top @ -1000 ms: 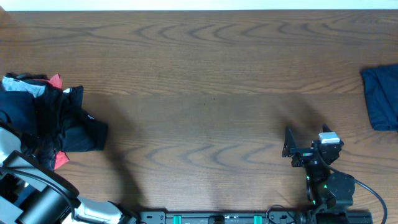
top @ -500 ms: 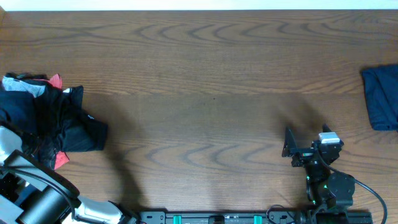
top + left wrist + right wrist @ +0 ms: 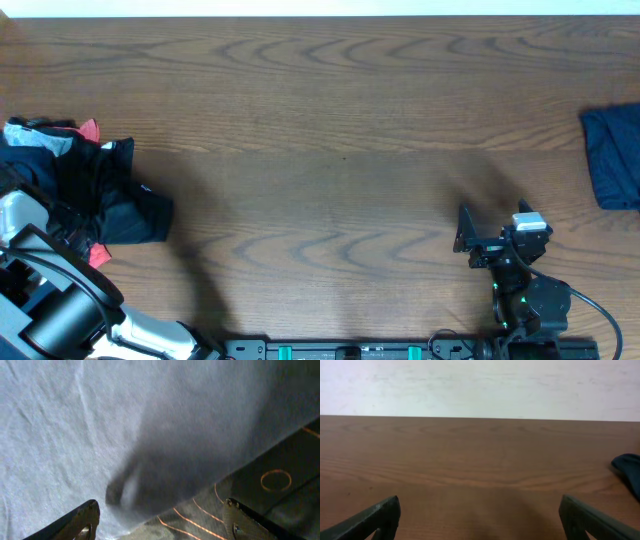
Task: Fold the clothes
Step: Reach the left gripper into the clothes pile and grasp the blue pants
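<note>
Dark clothes (image 3: 110, 195) lay in a messy pile. The left gripper (image 3: 161, 519) hung over them, fingers apart. It likely needed to pinch one next.

Even, diffuse light is recorded on the brown wood-grain table (image 3: 330, 110); soft shadows are noted on its near half. At the left wrist, pale grey crumpled fabric (image 3: 60, 425) is rendered softly, darkly shaded at centre. The right wrist view is bright and clear.
</note>
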